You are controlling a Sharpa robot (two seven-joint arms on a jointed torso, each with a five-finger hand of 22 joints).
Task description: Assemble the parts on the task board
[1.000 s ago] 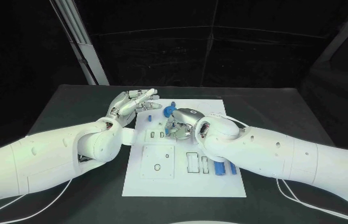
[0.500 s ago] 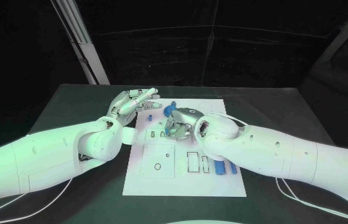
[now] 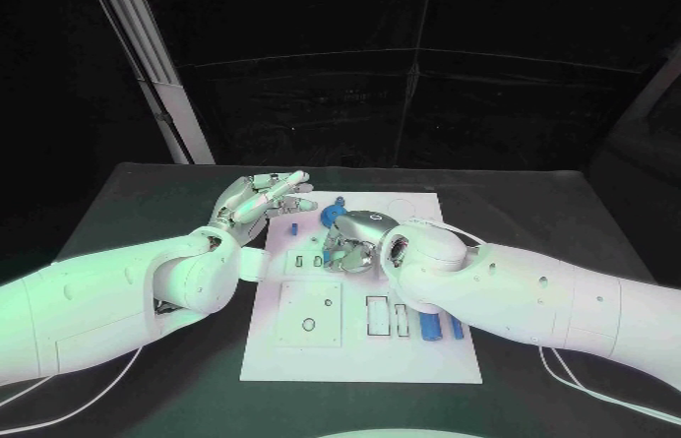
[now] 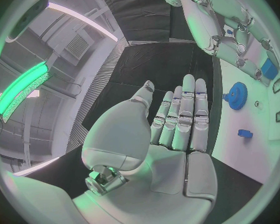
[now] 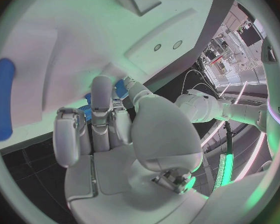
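Note:
The white task board [image 3: 362, 354] lies in the middle of the table. My right hand [image 3: 355, 242] hovers low over its upper middle, fingers curled, and pinches a small blue part [image 4: 269, 68] at its fingertips [image 5: 100, 92]. A blue gear [image 3: 335, 213] sits on the board just beyond that hand, also seen as the gear [image 4: 237, 95] from the left wrist. A small blue piece [image 3: 292, 229] lies near the board's left edge. My left hand [image 3: 261, 200] is held off the board's far left corner, palm flat and fingers [image 4: 185, 114] stretched out, holding nothing.
Two long blue parts [image 3: 430, 328] lie side by side at the board's lower right, next to my right forearm; one long blue part [image 5: 3, 97] shows in the right wrist view. Empty slots and a square plate [image 3: 308, 317] take up the board's lower half. Black table [image 3: 170, 187] surrounds it.

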